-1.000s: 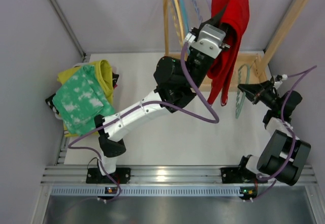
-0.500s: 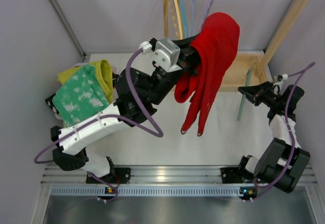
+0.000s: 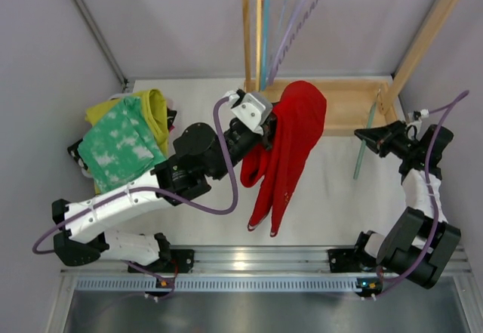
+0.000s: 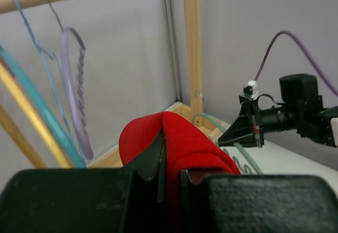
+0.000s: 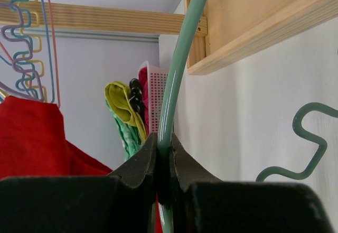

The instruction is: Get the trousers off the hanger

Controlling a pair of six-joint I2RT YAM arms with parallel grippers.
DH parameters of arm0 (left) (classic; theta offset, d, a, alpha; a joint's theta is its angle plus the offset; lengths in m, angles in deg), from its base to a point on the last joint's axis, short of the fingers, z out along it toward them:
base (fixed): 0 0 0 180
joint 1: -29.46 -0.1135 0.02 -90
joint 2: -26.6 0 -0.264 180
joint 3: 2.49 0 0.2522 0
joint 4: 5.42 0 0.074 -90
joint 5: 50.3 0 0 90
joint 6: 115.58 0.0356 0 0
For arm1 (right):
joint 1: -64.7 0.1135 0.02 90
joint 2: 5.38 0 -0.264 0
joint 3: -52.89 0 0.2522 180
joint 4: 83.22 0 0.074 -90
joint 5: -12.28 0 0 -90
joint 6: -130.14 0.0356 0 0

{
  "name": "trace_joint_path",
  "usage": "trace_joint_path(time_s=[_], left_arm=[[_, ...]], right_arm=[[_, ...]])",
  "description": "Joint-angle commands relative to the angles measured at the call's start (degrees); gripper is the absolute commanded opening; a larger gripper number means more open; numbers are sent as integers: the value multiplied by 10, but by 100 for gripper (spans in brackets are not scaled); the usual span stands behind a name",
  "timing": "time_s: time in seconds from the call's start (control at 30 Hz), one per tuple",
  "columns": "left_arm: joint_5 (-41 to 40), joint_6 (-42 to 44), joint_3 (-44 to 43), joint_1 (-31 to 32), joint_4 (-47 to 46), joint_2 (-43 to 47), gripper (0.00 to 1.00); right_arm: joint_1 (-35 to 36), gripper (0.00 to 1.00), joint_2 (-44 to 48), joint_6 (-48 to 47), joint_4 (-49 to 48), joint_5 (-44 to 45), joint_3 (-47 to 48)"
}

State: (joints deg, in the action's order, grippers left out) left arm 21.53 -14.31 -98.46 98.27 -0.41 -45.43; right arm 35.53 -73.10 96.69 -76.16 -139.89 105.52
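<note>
—Red trousers (image 3: 290, 148): where are they?

—Dangling from the left gripper (image 3: 266, 125), which is clamped on a fold near the top. The legs hang down over the middle of the table (image 3: 324, 212), apart from any hanger.

—And the hanger they belong to?

—I take it to be the green hanger (image 3: 365, 146), pinched between the fingers of the right gripper (image 3: 371, 138) at the right side, well apart from the cloth. So the stripping looks done for this pair.

—What's next?

—Carrying them, I'd judge, to the heap at the left, where the green trousers (image 3: 121, 148) lie on top of the yellow trousers (image 3: 155, 103). That calls for a swing leftward with a firm grip, then letting go above the heap.

—Anything in the way?

—The left arm's own elbow and its purple cable (image 3: 237, 195) sit between cloth and heap, and the legs could drag or snag. Behind, the wooden rack (image 3: 246, 31) carries a purple hanger (image 3: 300, 20) among others, near enough to catch a high swing.
</note>
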Motion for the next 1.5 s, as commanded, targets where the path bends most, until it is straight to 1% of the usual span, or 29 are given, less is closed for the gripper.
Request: trace_joint_path(time_s=[0.0, 0.07, 0.1, 0.13, 0.2, 0.23, 0.27, 0.4, 0.43, 0.5, 0.53, 0.57, 0.6, 0.7, 0.73, 0.8, 0.83, 0.87, 0.93, 1.0, 1.03, 1.1, 1.13, 1.17, 1.3, 1.37, 1.4, 1.47], left_arm=[[-65, -4, 11, 1, -59, 84, 0], [-68, -1, 30, -1, -51, 105, 0], [-64, -14, 38, -4, -40, 122, 0], [-61, -28, 37, -22, -24, 129, 0], [-47, -73, 25, -46, 38, 141, 0], [-46, -84, 22, -70, 55, 146, 0], [-44, -92, 21, -79, 79, 152, 0], [-42, -122, 7, -125, 129, 175, 0], [-41, -129, 5, -145, 135, 182, 0], [-36, -132, -4, -161, 141, 192, 0], [-33, -134, -8, -180, 156, 196, 0], [-34, -134, -12, -188, 163, 203, 0], [-36, -135, -18, -197, 172, 207, 0], [-34, -150, -27, -233, 196, 222, 0], [-25, -157, -28, -259, 202, 225, 0], [-6, -169, -36, -287, 207, 236, 0], [1, -178, -41, -317, 213, 238, 0], [20, -185, -44, -332, 216, 241, 0], [34, -202, -64, -379, 226, 249, 0], [50, -227, -86, -413, 240, 258, 0], [54, -238, -91, -452, 243, 264, 0], [63, -270, -97, -502, 255, 281, 0], [66, -276, -95, -545, 260, 300, 0], [67, -280, -94, -564, 262, 312, 0], [33, -259, -93, -662, 267, 362, 0], [11, -243, -103, -688, 274, 372, 0], [0, -224, -109, -723, 277, 378, 0], [-39, -197, -119, -750, 289, 391, 0]], right_arm=[[-5, 0, 20, -23, -1, 0, 38], [-5, 0, 19, -25, -2, 1, 40], [-5, 0, 18, -25, 1, 1, 42], [-5, 0, 17, -27, 5, 1, 44], [-5, 0, 17, -39, 25, 1, 52], [-5, 0, 17, -44, 31, 2, 55], [-5, 0, 18, -49, 34, 1, 56], [-4, 0, 25, -50, 34, 2, 55], [-3, 0, 25, -50, 36, 2, 55], [-3, 0, 26, -57, 49, 1, 60], [-3, 0, 26, -63, 59, 0, 65], [-3, 0, 25, -80, 65, -1, 71], [-3, 0, 24, -87, 94, -1, 82], [-3, 0, 17, -96, 106, -1, 96], [-3, 0, 16, -94, 106, -1, 99], [-3, 0, 14, -92, 104, -1, 103], [-3, 0, 12, -90, 103, -1, 105], [-2, 0, 12, -89, 100, -3, 106], [-1, 0, 5, -91, 99, -7, 111], [-1, 0, -6, -93, 103, -8, 121], [-1, 0, -10, -95, 105, -9, 125], [-1, 0, -20, -101, 115, -13, 142], [-1, 0, -22, -108, 121, -15, 148], [0, 0, -25, -110, 128, -15, 155], [5, 0, -36, -103, 128, -19, 180], [10, 0, -39, -101, 124, -22, 188], [11, 0, -44, -101, 123, -24, 197], [17, 0, -52, -102, 123, -28, 209]])
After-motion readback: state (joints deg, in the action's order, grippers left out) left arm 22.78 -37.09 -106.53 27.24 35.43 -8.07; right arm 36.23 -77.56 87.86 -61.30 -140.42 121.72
